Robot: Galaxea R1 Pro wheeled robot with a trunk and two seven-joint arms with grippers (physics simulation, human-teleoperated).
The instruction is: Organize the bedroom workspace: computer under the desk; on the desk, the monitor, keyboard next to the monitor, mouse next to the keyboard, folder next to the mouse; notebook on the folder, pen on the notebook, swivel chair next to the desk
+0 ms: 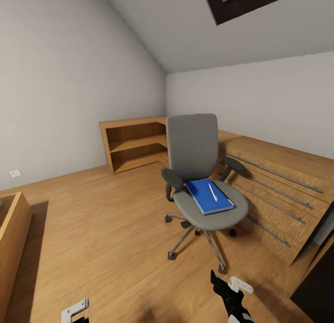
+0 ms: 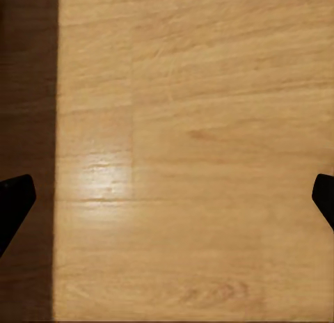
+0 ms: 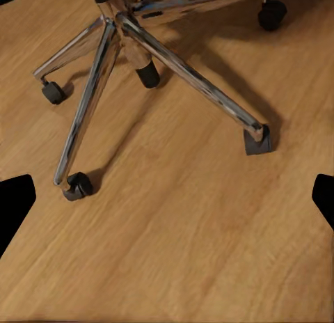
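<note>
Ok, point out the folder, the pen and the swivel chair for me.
folder [image 1: 204, 198]: head view, bare blue cover left of the pen.
pen [image 1: 213, 192]: head view, mid-shaft, lying on the folder.
swivel chair [image 1: 192, 144]: head view, grey backrest.

Look down at the bottom of the head view and you see small bits of your robot. Your right arm is black and a bit shiny, with bumpy, jointed shapes. A small white piece with rounded corners sticks out of its side, and there is a white and grey part low down on it. Your left arm shows a little silver-white metal bracket with holes in it, on top of a dark part. In each wrist view, your fingers are flat black pointed shapes at the two sides.
</note>
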